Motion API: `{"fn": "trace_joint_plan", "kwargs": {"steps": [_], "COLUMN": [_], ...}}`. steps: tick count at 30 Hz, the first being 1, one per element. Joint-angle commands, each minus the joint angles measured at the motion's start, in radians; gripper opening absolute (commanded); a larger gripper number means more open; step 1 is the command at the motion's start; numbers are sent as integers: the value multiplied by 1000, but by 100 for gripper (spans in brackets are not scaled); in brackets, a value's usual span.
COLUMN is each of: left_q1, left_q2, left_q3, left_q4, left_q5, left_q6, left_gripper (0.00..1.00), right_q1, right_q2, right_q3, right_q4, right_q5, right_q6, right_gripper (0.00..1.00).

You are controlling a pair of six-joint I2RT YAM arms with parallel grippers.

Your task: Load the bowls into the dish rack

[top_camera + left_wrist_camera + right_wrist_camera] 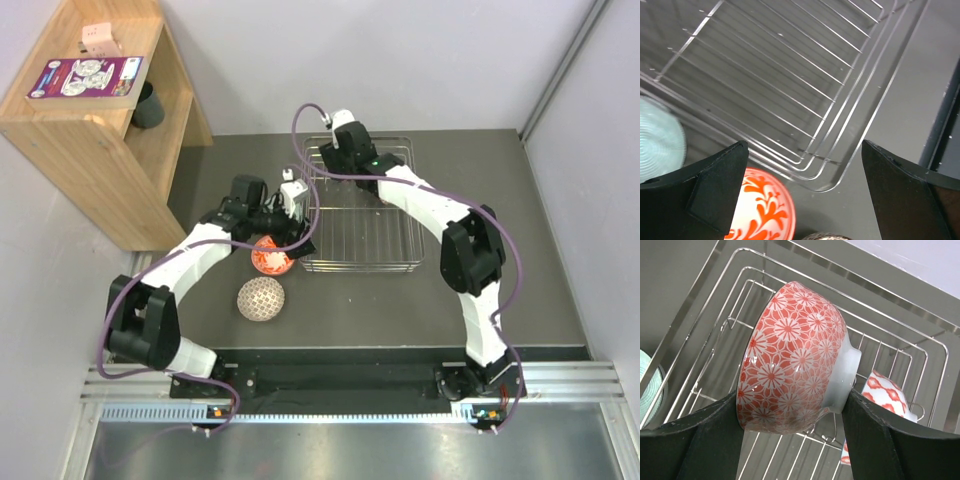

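Observation:
My right gripper [792, 395] is shut on a red-and-white flower-pattern bowl [792, 355], held on its side, tilted, above the silver wire dish rack [705, 365]. In the top view this gripper [332, 152] is over the rack's [365, 235] far left part. A red diamond-pattern bowl [888, 394] stands in the rack behind it. My left gripper [804, 145] is open and empty above the rack's near left corner [840, 170], also seen from above [298, 238]. A red-orange leaf-pattern bowl [272, 257] [762, 210] and a beige mesh bowl [261, 298] sit on the table. A mint bowl [657, 140] [647, 385] lies left of the rack.
A wooden shelf [90, 130] stands at the far left with a dark cup [148, 105] inside it. Grey walls close off the back and right. The table's near edge has a metal rail [350, 385] with both arm bases.

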Motion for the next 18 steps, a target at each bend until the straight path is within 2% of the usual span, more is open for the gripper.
{"fn": "trace_joint_plan", "kwargs": {"steps": [1, 5, 10, 18], "left_q1": [-11, -9, 11, 49], "left_q2": [-24, -74, -117, -169], "left_q3": [-12, -17, -3, -8], "left_q4": [25, 40, 57, 60], "left_q5": [36, -4, -130, -145], "left_q6": [-7, -22, -63, -64], "left_gripper": [99, 99, 99, 99], "right_q1": [25, 40, 58, 84], "right_q2": [16, 45, 56, 71], "right_q3": [90, 106, 96, 81], "right_q4": [39, 33, 28, 43], "right_q5": [49, 50, 52, 78], "right_q6": [-5, 0, 9, 2], "right_gripper": [0, 0, 0, 0]}}
